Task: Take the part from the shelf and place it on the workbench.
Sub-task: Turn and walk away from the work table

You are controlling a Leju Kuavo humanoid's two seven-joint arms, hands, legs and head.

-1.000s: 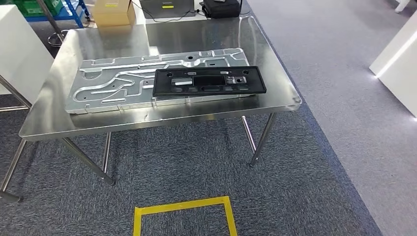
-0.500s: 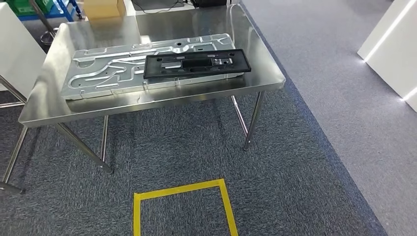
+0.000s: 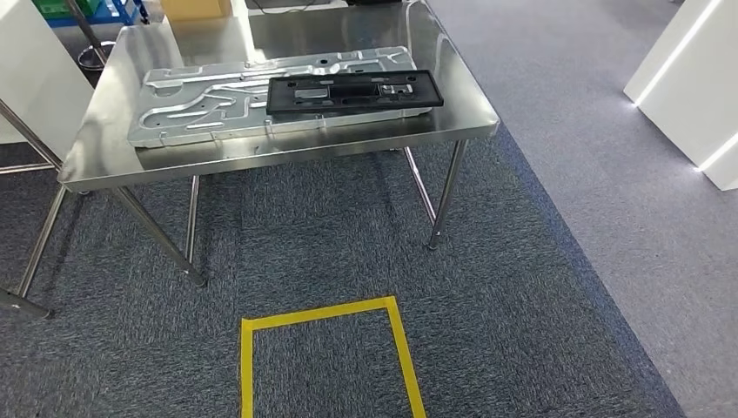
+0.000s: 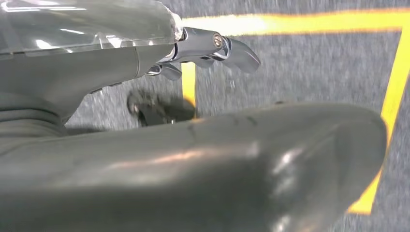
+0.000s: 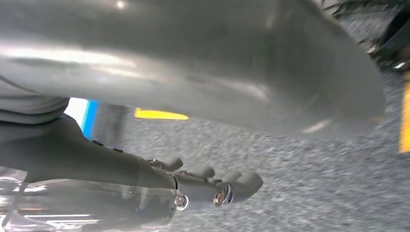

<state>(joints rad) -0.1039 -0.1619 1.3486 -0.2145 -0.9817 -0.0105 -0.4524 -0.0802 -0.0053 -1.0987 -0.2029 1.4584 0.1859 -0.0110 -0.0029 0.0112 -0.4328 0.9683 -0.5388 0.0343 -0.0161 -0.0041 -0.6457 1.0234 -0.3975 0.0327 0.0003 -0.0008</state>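
Observation:
A black rectangular part [image 3: 352, 91] lies flat on a large silver stamped metal plate [image 3: 200, 104], which rests on the steel workbench [image 3: 466, 104] in the upper half of the head view. My left hand [image 4: 193, 150] hangs over the carpet beside yellow tape, its fingers [image 4: 217, 46] apart and holding nothing. My right hand [image 5: 193, 92] also hangs above the carpet, with its fingers [image 5: 222, 188] extended and nothing in them.
A yellow tape square [image 3: 326, 311] marks the blue-grey carpet in front of the workbench. White units [image 3: 687, 87] stand at the right and a white cabinet [image 3: 35, 78] at the left. A cardboard box [image 3: 196, 7] sits beyond the bench.
The whole picture has shifted: the workbench now sits higher and farther off, so the camera has moved back. The black part and the plate keep their places on the bench.

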